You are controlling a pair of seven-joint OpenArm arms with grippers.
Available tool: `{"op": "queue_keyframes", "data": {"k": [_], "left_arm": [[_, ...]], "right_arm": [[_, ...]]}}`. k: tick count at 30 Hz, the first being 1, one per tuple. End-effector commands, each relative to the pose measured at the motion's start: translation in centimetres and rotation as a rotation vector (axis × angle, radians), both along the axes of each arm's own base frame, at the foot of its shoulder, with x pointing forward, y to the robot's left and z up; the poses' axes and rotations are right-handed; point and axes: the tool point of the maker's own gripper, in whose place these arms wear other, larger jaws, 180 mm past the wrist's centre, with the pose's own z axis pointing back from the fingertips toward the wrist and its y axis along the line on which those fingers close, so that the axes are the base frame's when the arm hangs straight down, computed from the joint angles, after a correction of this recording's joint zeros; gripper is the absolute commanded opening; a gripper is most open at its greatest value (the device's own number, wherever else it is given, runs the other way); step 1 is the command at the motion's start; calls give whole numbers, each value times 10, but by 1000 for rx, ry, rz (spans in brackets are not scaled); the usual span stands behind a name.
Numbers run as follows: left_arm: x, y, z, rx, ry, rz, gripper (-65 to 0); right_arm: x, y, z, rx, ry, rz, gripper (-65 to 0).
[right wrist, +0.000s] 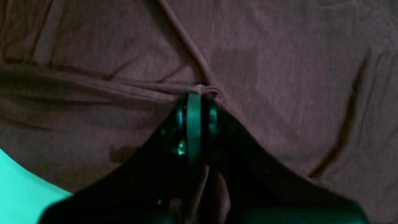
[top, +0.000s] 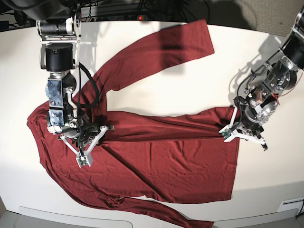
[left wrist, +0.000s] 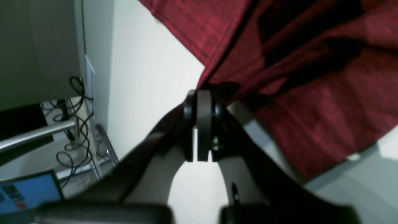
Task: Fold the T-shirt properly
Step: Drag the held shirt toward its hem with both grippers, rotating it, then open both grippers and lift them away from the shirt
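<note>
Both claws are clamped on cloth. Left gripper pinches the edge of the T-shirt, its dark jaws pressed flat together on a bunched corner of the hem; right gripper has its jaws pressed together on a gathered pleat in the body of the fabric, from which thin ridges radiate outward. The one garment is a thin, soft, dark red knit, plain and heavily wrinkled, stretched taut between the two claws across the pale table. Only the base view shows its whole shape: one long sleeve running away beyond the right gripper, another trailing at the near table edge. Only the left wrist view shows cables and a blue screen beyond the table's side.
</note>
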Motion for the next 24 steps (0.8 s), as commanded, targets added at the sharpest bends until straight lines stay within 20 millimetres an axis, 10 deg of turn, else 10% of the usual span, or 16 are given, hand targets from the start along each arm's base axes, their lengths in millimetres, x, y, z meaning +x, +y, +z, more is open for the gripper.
{"op": "queue_keyframes", "data": {"k": [1,22,24], "left_arm": [[15,3,19,0,-66,-3,-650],[22,-24,26,-70,-125,-11,-650],[22,-24,26,-70,-125,-11,-650]], "right_arm": [[17,-2,22,7,-70,3,-650],[18,-1,23,10,-81,3,-650],[20,-1,25,13,-96,3,-574]]}}
